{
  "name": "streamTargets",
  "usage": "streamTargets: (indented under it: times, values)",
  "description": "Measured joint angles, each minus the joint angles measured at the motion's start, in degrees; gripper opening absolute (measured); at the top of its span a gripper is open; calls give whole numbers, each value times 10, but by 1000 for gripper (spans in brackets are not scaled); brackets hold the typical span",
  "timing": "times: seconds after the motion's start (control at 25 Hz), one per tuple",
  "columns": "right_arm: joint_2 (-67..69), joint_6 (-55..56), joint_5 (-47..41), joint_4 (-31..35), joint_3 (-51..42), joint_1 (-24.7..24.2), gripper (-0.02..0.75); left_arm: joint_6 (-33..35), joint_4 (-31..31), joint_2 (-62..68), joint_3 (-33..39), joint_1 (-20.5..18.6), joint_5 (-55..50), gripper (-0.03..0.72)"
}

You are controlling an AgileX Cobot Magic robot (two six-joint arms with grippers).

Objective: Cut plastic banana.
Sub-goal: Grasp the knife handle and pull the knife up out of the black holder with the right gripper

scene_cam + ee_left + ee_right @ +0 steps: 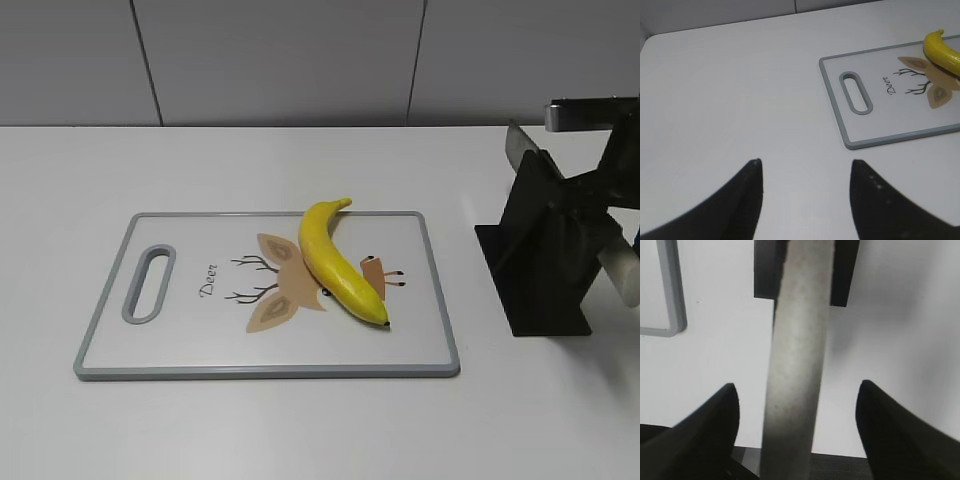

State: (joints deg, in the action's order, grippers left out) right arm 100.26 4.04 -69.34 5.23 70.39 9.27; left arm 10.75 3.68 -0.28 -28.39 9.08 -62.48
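Note:
The plastic banana (335, 262) lies whole and slantwise on the white, grey-rimmed cutting board (440, 300), stem at the far edge, dark tip toward the front. Its stem end shows in the left wrist view (942, 50). A grey knife handle (797, 340) sticks out of the black knife holder (842, 270). My right gripper (797, 385) is open, one jaw on each side of the handle with gaps between. My left gripper (806, 161) is open and empty above bare table, left of the board (832, 100). Only the right gripper shows in the exterior view.
The black knife holder (545, 250) stands right of the board with a grey handle (622, 268) sticking out. The board has a handle slot (148, 284) at its left end and a deer print. The board's corner (677, 300) shows in the right wrist view. A grey wall runs behind.

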Motion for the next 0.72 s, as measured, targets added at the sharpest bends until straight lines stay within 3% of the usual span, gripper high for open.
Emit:
streamTargets:
  times: [0.16, 0.32, 0.36, 0.72]
  values:
    - [2, 6, -1, -3, 0, 0, 453, 0, 0, 0, 0, 0, 0, 545]
    - [3, 7, -1, -3, 0, 0, 205, 0, 0, 0, 0, 0, 0, 545]
    - [3, 8, -1, -1, 0, 0, 182, 0, 0, 0, 0, 0, 0, 545]
    - [-8, 8, -5, 5, 14, 0, 182, 0, 0, 0, 0, 0, 0, 545]
